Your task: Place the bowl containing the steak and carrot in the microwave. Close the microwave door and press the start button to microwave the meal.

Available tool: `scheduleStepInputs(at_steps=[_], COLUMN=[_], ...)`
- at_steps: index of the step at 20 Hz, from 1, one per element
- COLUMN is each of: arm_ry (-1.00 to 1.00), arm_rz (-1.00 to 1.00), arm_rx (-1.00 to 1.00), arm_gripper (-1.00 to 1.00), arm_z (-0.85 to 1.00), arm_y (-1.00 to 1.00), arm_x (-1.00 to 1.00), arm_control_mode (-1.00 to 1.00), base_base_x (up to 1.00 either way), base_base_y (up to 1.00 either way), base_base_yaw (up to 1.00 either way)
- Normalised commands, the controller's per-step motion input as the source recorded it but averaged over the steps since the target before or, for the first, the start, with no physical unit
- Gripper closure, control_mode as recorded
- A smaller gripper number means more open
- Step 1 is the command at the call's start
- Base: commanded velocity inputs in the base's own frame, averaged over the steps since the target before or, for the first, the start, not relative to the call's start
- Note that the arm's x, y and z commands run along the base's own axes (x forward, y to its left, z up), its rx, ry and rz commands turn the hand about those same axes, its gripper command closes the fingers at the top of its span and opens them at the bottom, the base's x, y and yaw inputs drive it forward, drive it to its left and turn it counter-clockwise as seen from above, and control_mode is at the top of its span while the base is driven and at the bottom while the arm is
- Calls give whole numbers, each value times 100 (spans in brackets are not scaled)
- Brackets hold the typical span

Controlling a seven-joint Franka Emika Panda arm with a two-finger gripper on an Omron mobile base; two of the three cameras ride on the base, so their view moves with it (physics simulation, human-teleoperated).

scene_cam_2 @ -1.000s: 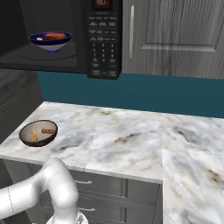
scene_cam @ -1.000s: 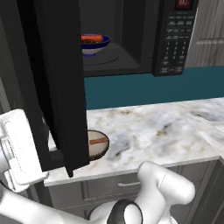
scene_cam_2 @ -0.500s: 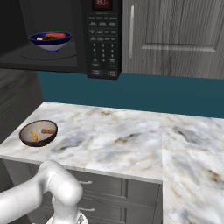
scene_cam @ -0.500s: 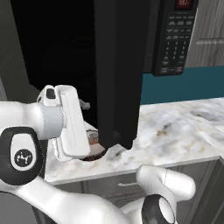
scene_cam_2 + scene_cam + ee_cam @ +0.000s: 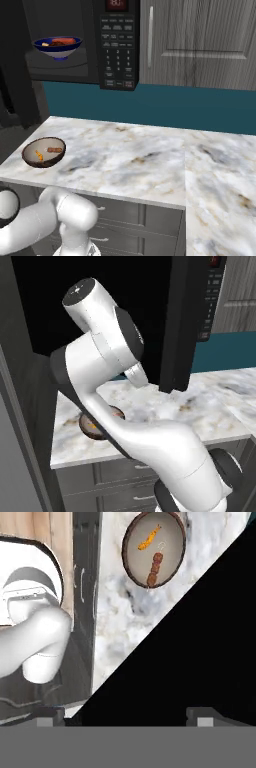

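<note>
First step judged done: bowl (image 5: 58, 47) with steak (image 5: 50, 44) and carrot (image 5: 63, 41) inside microwave (image 5: 82, 42), upper left of right base view. Microwave door (image 5: 182, 326) partly swung, not shut. Hand (image 5: 125, 716) empty, fingers spread wide, facing door's dark panel. Left: closing, pressing start. Brown bowl (image 5: 44, 152) on tabletop (image 5: 150, 160).

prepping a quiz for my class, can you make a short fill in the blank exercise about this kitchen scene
1. The blue bowl with the carrot sits inside the ____.
2. The brown bowl rests on the marble ____.
3. The microwave door is not yet ____.
4. The cabinet to the right of the keypad is the colour ____.

Missing words: microwave; counter; shut; grey
</note>
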Motion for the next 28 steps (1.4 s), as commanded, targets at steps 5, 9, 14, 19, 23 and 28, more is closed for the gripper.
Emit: scheduleStepInputs(at_steps=[5,9,14,19,23,28], arm_ry=[9,-2,-10,-13,-14,-8], arm_rz=[35,29,19,8,-4,-18], arm_rx=[38,38,32,21,7,0], arm_gripper=[-100,-100,-100,-100,-100,-100], arm_z=[0,-8,-13,-28,7,17], arm_y=[-60,-55,-52,-22,18,66], arm_x=[99,100,100,100,91,71], arm_control_mode=[-100,-100,-100,-100,-100,-100], base_base_x=[0,0,0,0,0,0], base_base_y=[0,0,0,0,0,0], base_base_yaw=[0,0,0,0,0,0])
